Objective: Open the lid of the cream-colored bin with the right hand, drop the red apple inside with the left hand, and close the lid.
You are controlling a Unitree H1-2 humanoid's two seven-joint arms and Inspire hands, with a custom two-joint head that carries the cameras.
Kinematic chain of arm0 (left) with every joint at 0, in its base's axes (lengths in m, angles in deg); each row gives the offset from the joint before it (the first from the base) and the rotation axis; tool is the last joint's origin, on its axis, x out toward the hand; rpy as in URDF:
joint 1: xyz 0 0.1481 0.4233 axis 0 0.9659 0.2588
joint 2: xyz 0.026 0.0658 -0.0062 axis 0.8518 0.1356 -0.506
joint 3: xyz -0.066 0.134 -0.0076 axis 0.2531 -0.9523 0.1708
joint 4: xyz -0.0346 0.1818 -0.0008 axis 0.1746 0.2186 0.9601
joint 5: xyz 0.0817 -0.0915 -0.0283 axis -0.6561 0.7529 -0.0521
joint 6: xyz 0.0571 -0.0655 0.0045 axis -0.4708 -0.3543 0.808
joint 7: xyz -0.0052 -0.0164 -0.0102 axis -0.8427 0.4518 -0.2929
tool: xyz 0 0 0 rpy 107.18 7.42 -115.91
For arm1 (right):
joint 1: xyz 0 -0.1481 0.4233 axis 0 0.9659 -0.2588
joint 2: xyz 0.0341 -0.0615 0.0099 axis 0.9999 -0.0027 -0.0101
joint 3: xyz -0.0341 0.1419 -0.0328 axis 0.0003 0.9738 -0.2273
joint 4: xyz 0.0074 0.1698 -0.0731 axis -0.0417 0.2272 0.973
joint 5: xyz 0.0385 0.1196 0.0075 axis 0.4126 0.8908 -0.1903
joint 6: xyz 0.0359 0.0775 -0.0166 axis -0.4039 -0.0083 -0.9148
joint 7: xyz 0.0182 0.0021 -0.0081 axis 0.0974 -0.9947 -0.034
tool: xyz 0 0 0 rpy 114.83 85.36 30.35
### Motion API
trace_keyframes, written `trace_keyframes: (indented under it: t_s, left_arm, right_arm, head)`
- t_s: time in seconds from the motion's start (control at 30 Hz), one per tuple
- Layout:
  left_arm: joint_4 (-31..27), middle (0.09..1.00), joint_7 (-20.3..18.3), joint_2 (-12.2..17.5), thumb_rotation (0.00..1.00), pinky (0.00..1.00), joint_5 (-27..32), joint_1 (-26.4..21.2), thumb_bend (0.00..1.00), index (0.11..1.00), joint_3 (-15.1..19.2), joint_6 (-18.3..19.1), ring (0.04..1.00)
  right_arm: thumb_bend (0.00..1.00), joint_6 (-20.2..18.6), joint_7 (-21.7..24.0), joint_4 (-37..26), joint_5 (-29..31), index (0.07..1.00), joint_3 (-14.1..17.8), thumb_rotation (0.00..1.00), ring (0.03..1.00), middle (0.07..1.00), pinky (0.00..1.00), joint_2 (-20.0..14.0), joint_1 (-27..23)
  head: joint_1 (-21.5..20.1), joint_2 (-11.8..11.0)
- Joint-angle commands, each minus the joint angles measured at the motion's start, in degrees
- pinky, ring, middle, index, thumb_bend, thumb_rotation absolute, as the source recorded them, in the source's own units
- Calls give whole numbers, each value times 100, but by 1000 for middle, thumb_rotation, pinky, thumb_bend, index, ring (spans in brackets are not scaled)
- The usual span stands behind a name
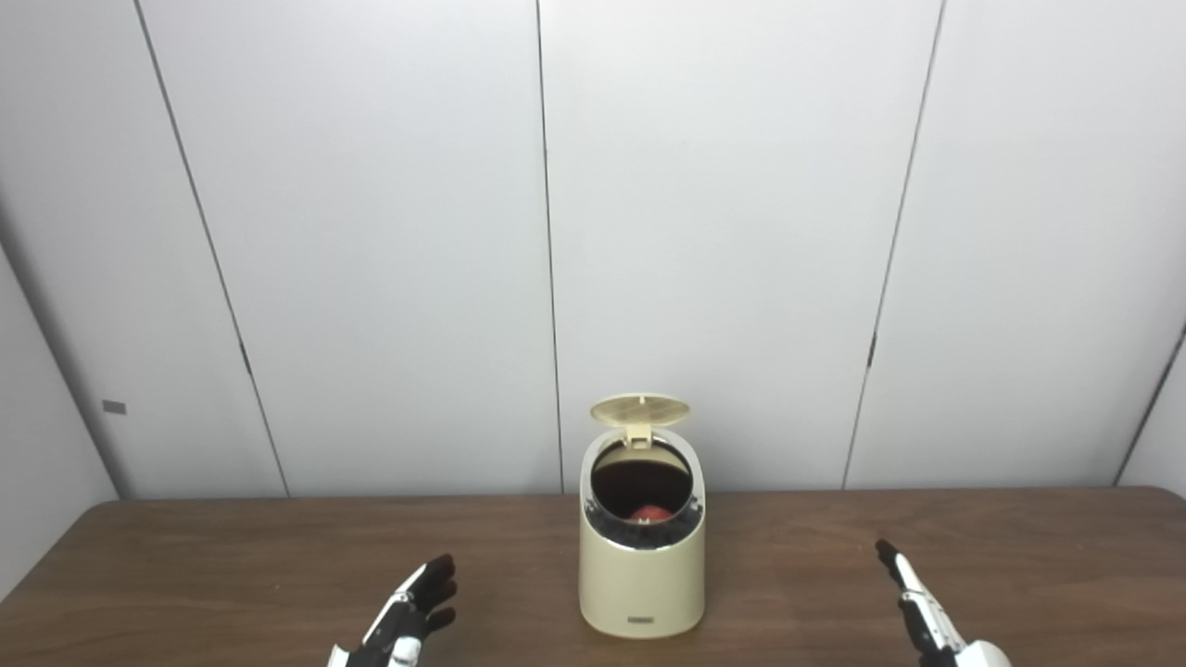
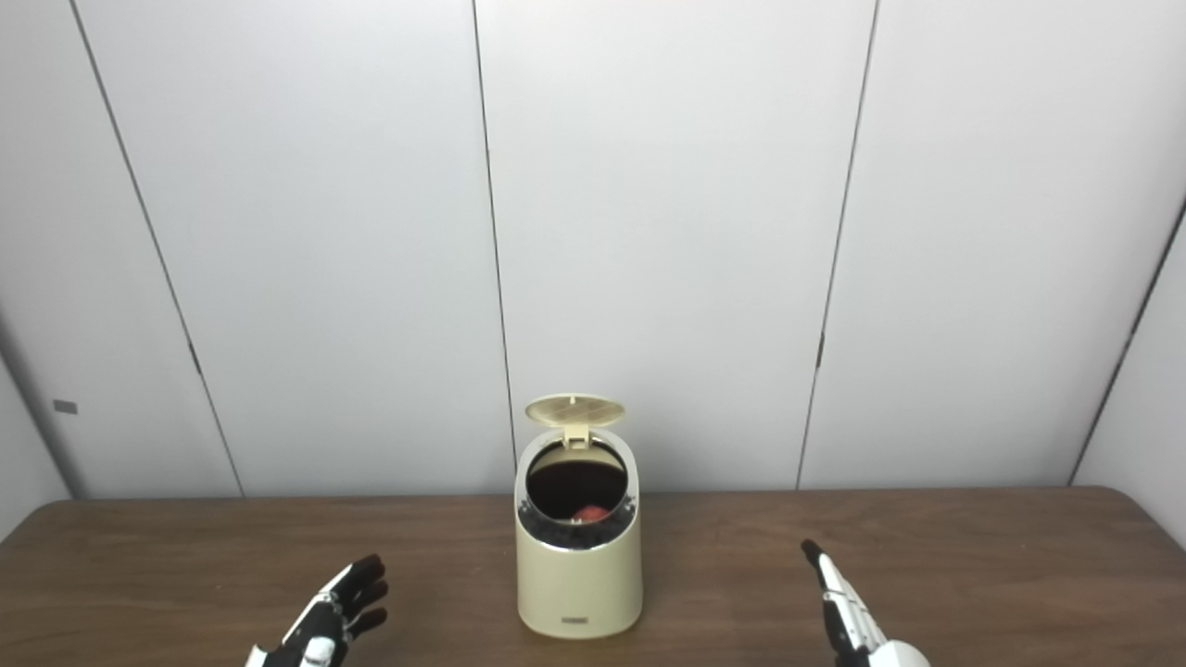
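The cream-colored bin stands on the brown table in the middle. Its round lid is swung up and back on its hinge, so the dark mouth is exposed. A red apple lies inside the bin, partly showing over the rim. My left hand hovers low at the bin's left, fingers spread and holding nothing. My right hand is at the bin's right, well apart from it, fingers stretched out straight and empty.
A white panelled wall rises right behind the table's far edge. Bare wood lies on both sides of the bin and in front of it.
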Motion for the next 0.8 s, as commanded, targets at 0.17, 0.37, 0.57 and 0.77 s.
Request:
trace_keyframes:
  t_s: [0.17,0.37,0.57,0.77]
  left_arm:
    - [223,898,102,-68,989,879,-419,-96,335,891,-5,-309,900]
    - [258,895,189,-105,989,889,-647,-102,327,886,23,-306,902]
    - [333,891,197,-137,961,839,-682,-103,279,886,25,-403,880]
    - [343,882,219,-171,918,834,-739,-99,281,879,30,-417,870]
  right_arm:
    - [809,-176,631,-687,-366,911,74,910,903,910,825,-264,-989]
    - [814,-308,1157,-921,-906,882,-71,877,908,894,848,-418,-1874]
    - [853,-656,1874,-1125,-1440,879,-194,902,941,886,899,-392,-2671]
    - [879,-856,2427,-1084,-1607,871,-332,886,944,884,934,-352,-3175]
  head:
    - [-85,36]
    - [-164,89]
    - [-162,132]
    - [-154,159]
